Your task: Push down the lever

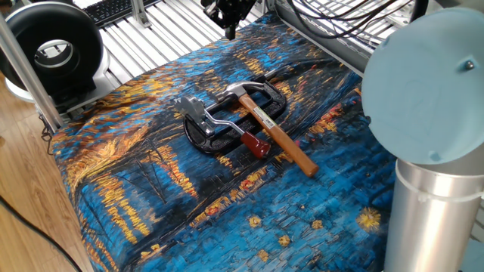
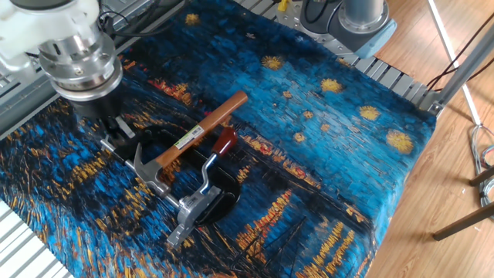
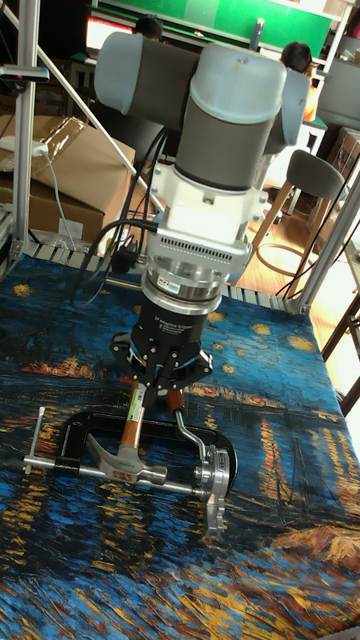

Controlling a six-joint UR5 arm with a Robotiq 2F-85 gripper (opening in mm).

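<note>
The lever (image 1: 227, 126) is a thin silver rod with a dark red end (image 1: 258, 146), hinged to a silver bracket (image 1: 193, 113) on a black oval base (image 1: 212, 143). It lies low over the base. In the other fixed view the lever (image 2: 206, 174) runs from its bracket (image 2: 187, 214) to the red end (image 2: 224, 141). In the tall view the lever (image 3: 186, 430) shows just below my fingers. My gripper (image 1: 231, 30) (image 2: 114, 125) (image 3: 165, 384) hangs above the table's far side, shut and holding nothing, apart from the lever.
A wooden-handled hammer (image 1: 280, 140) (image 2: 202, 125) (image 3: 122, 468) lies across the base beside the lever. A blue and orange cloth (image 1: 189, 211) covers the table. A black round device (image 1: 49, 45) stands at the left corner, and cables (image 1: 340, 15) run behind. My arm's large joint (image 1: 431, 83) fills the right.
</note>
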